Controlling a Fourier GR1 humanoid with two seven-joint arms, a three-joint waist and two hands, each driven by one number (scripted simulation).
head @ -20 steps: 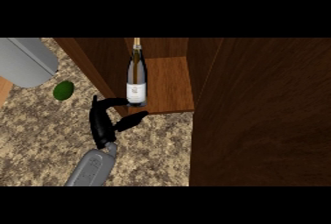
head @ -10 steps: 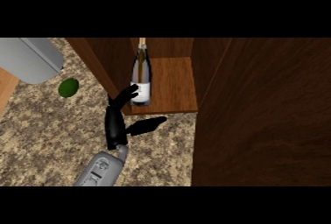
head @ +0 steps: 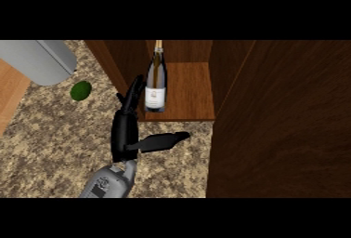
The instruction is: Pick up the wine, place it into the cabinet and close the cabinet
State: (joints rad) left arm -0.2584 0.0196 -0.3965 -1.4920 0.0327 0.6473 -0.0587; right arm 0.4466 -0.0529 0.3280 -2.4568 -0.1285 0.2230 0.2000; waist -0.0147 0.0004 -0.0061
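You see the wine [head: 155, 83] standing upright on the cabinet shelf [head: 188, 100], near its front left corner, with its neck pointing toward the back of the cabinet [head: 274, 116]. Only one hand [head: 126, 130] shows, on a grey forearm [head: 108, 182] that comes up from the lower edge at the left of the view; you cannot tell from this view alone which arm it belongs to. Compared with half a second ago, that hand has straightened out: its fingers [head: 136, 90] now stretch up along the left side of the bottle, close beside the label, while the thumb [head: 163, 141] sticks out to the right over the counter [head: 61, 144], just below the shelf's front edge. The hand is released, holding nothing, and you cannot tell whether the fingertips touch the glass or the cabinet's left wall. A second ago it was curled lower down, by the shelf's corner. The bottle has kept its place. A green fruit [head: 81, 90] lies on the counter to the left, beside a grey appliance [head: 37, 60]. The dark cabinet door fills the right side.
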